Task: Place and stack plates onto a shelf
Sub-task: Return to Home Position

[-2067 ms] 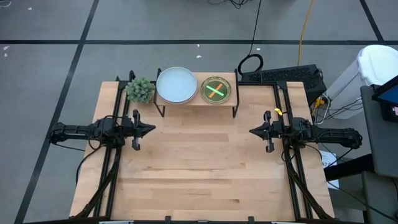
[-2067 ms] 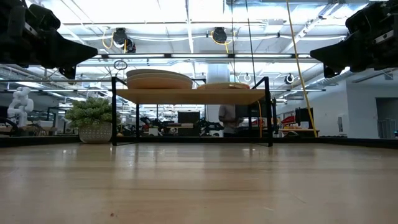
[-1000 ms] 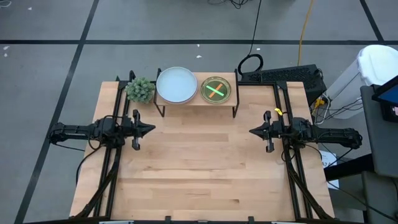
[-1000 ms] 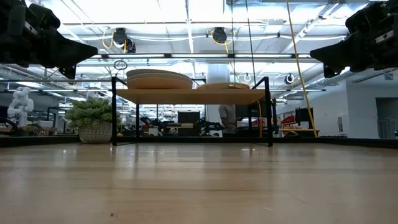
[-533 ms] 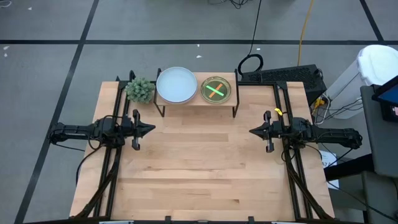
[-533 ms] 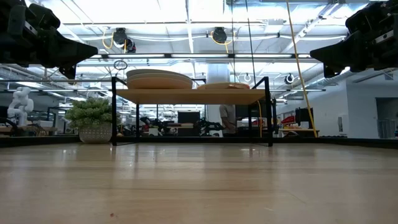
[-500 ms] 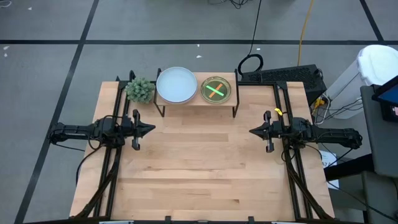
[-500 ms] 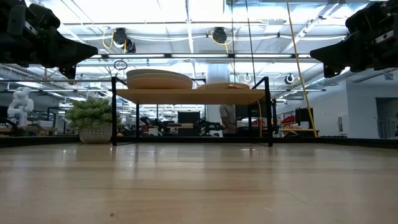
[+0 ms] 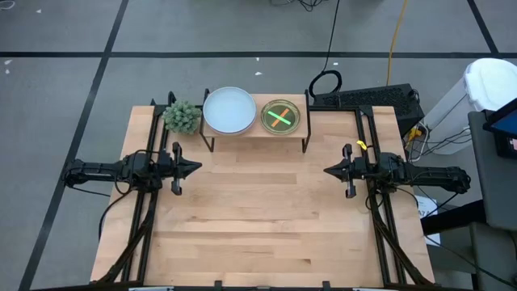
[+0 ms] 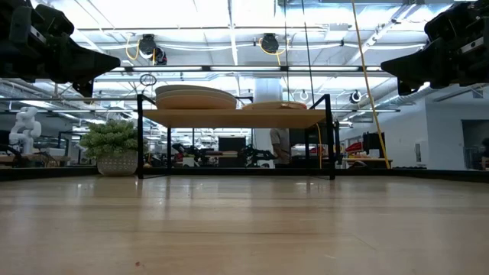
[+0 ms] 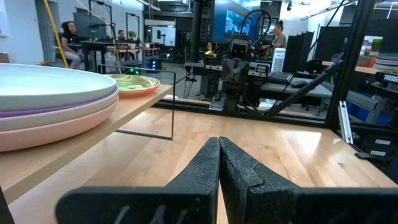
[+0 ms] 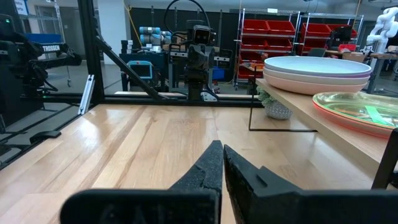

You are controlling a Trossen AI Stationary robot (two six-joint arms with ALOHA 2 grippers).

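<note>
Left hand [image 9: 196, 168]: hanging over the left side of the desk [image 9: 258, 234], pointing in toward the middle. Fingers [image 11: 208, 163] are pressed together, nothing in them.
Right hand [image 9: 327, 170]: mirror image on the right side of the desk, well apart from the left one. Also pressed together and holding nothing.
Shelf [image 9: 255, 130]: sits at the back edge of the desk, roughly centred, and both plate stacks are on top of it.
Big plates [image 9: 229, 110]: stacked on the shelf's left half. The top one looks pale grey-blue, and from the left wrist view there's a purple one under it, then a pale pink one. Can't make out anything below that.
Small plates [image 9: 280, 117]: stacked on the right half, just beside the big stack. Translucent green one on top, with an orange rim peeking out underneath; the rest of the pile is too hidden to tell.
Other stuff: a little potted plant [image 9: 182, 117] right next to the shelf's left end, and a keyboard [image 9: 371, 99] off the desk's back right corner.
</note>
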